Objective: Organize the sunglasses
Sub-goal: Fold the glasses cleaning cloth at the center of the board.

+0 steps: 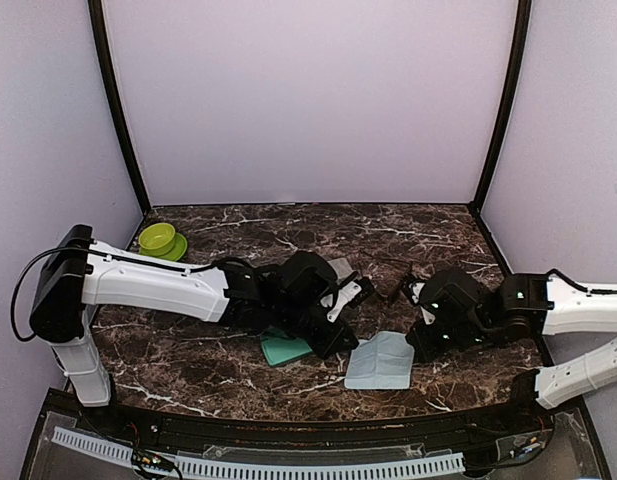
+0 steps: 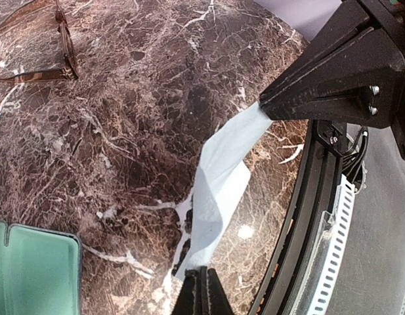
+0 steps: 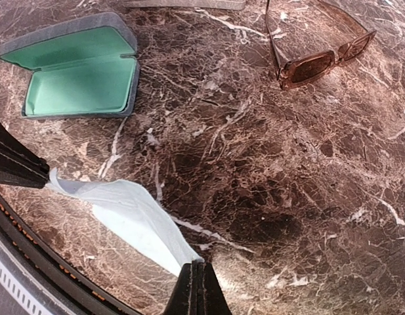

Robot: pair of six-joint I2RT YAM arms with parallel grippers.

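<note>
Jaws of the left gripper [image 2: 202, 289] pressed fully together, pinching one end of a light blue square fabric cloth [image 3: 133, 216]. Jaws of the right gripper [image 3: 197, 285] likewise closed tight, pinching the opposite end. Cloth stretched and twisted between the two grippers, above the near part of a dark brown marble-patterned tabletop [image 3: 255, 170]; contact with the surface not determinable.

Slim sunglasses [image 3: 317, 65] with translucent brown-pink frame and tinted lenses: flat on the tabletop, temples unfolded, farther from the arm bases than the cloth, well apart from both grippers.

Open rectangular grey case [image 3: 77, 79] with mint-green lining: flat on the tabletop, lid folded back, interior facing up, on the left arm's side, apart from the sunglasses. Second grey case [image 1: 340, 267] beyond it. Lime-green round bowl [image 1: 160, 240] at the far left of the tabletop, well apart from the cases.
</note>
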